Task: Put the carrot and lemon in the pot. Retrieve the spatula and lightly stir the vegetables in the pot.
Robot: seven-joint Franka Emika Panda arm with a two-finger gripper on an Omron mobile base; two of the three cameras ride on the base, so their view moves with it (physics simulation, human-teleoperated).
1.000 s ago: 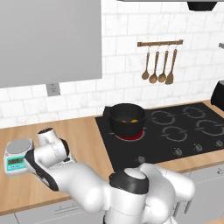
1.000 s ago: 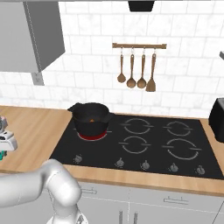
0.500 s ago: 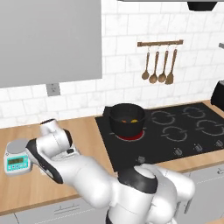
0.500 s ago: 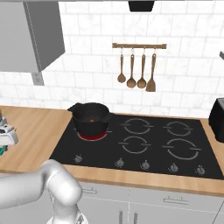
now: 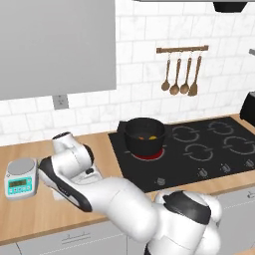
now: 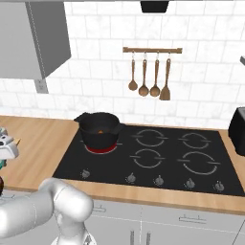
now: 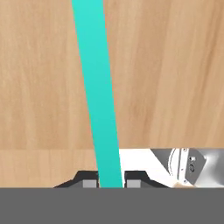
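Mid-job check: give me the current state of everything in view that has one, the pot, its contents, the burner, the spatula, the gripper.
pot: upright on the hob's front-left burner, uncovered.
carrot: inside the pot.
lemon: inside the pot.
burner: glowing red under the pot.
spatula: teal handle clamped between the fingers, over the wooden counter.
gripper: shut on the spatula handle.
kitchen scale: on the counter, weighing pan facing up.

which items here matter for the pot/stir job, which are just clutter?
Job:
- pot on the lit burner, something orange and yellow inside
- spatula, teal handle between the gripper fingers

Clutter:
- kitchen scale
- hanging wooden utensils
- hob
- black appliance at right
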